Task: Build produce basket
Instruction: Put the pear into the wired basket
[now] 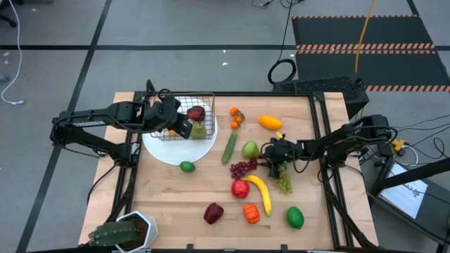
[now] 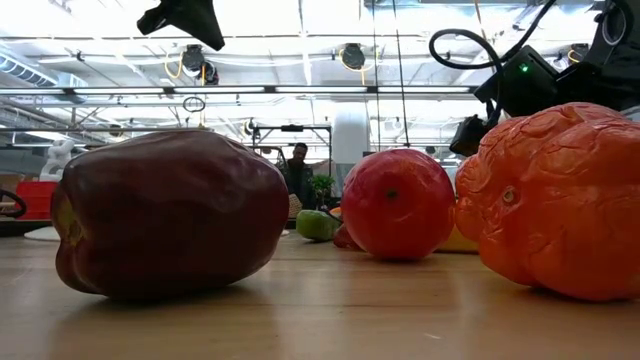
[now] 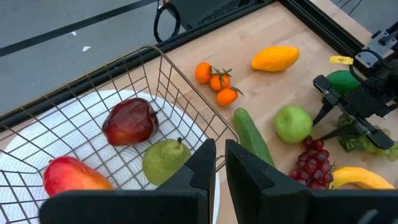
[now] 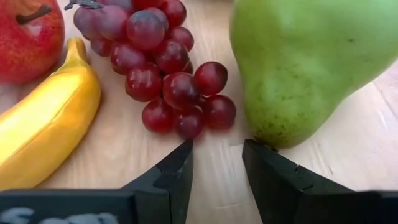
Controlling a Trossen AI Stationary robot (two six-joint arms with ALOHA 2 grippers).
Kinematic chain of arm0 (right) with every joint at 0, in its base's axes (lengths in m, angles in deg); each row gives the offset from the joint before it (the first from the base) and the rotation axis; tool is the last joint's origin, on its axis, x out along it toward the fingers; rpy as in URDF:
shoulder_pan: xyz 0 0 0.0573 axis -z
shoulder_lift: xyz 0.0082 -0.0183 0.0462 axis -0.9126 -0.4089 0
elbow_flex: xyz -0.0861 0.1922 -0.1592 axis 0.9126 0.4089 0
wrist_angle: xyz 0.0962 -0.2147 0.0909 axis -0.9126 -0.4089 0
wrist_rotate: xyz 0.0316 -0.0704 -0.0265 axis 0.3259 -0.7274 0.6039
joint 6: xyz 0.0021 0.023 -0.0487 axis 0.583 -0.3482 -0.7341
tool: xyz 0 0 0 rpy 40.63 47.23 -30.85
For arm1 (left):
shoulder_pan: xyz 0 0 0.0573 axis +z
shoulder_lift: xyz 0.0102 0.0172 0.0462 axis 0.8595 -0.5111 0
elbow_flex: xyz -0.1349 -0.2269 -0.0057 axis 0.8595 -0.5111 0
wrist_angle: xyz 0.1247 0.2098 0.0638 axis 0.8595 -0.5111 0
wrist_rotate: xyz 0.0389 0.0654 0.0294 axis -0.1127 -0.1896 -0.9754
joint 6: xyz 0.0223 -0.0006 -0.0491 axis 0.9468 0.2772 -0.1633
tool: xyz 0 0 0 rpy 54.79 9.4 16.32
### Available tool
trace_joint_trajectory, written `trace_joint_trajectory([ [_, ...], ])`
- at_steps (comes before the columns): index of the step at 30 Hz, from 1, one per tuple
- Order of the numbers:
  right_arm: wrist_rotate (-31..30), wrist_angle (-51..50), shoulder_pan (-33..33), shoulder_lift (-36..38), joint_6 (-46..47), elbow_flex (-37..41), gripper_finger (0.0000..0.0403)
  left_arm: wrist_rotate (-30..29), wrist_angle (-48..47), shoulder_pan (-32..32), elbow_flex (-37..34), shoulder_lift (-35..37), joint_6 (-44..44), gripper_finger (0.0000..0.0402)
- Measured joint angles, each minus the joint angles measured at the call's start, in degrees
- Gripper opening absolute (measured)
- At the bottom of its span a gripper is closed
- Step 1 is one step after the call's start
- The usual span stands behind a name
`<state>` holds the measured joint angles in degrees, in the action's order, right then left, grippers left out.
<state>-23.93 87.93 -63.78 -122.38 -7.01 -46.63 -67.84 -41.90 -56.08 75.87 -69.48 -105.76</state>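
The wire basket (image 1: 200,105) stands on a round white plate (image 1: 176,149). It holds a dark red apple (image 3: 129,121), a green pear (image 3: 165,160) and a red-orange fruit (image 3: 68,177). My left gripper (image 3: 221,165) hovers at the basket's near side, its fingers almost together. My right gripper (image 4: 217,155) is open and low over the table. Its fingers point between the purple grapes (image 4: 155,68) and a green pear (image 4: 311,68), which also shows in the high view (image 1: 249,149). A banana (image 4: 46,124) lies beside the grapes. My left gripper's fingers stand over the basket's wire wall (image 3: 217,134) from above, with only a thin gap between them; I cannot tell whether they touch the wire. My right gripper has one fingertip (image 4: 258,149) right at the green fruit's lower end (image 4: 273,140); I cannot tell whether it touches.
Loose on the table lie a cucumber (image 1: 229,146), lime (image 1: 186,166), small oranges (image 1: 235,116), yellow mango (image 1: 269,122), green grapes (image 1: 283,181), red apple (image 1: 240,188), dark red pepper (image 1: 213,212), orange pepper (image 1: 251,213) and another green fruit (image 1: 294,217). A potted plant (image 1: 123,232) stands at the near left corner.
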Motion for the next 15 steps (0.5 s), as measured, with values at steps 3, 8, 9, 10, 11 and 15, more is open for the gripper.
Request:
trace_joint_trajectory([
  [3,-0.6,0.1,0.0,0.3,0.5,0.0,0.0141,0.0,0.0,0.0,0.0,0.0,0.0,0.0035],
  [8,-1.0,-2.0,0.1,3.9,0.2,0.1,0.0141,0.0,0.0,0.0,0.0,0.0,0.0,0.0035],
  [9,-1.3,-3.2,0.2,4.8,0.2,0.2,0.0141,0.0,0.0,0.0,0.0,0.0,-0.1,0.0035],
  [10,-1.5,-4.4,0.2,5.7,0.2,0.2,0.0141,0.0,0.0,0.0,0.0,0.0,-0.1,0.0035],
  [11,-1.8,-5.7,0.2,6.6,0.3,0.2,0.0141,0.0,0.0,0.0,0.0,0.0,0.0,0.0035],
  [15,-4.2,-8.5,0.2,8.9,0.2,0.2,0.0141,0.1,-0.2,0.0,0.0,0.0,0.0,0.0035],
])
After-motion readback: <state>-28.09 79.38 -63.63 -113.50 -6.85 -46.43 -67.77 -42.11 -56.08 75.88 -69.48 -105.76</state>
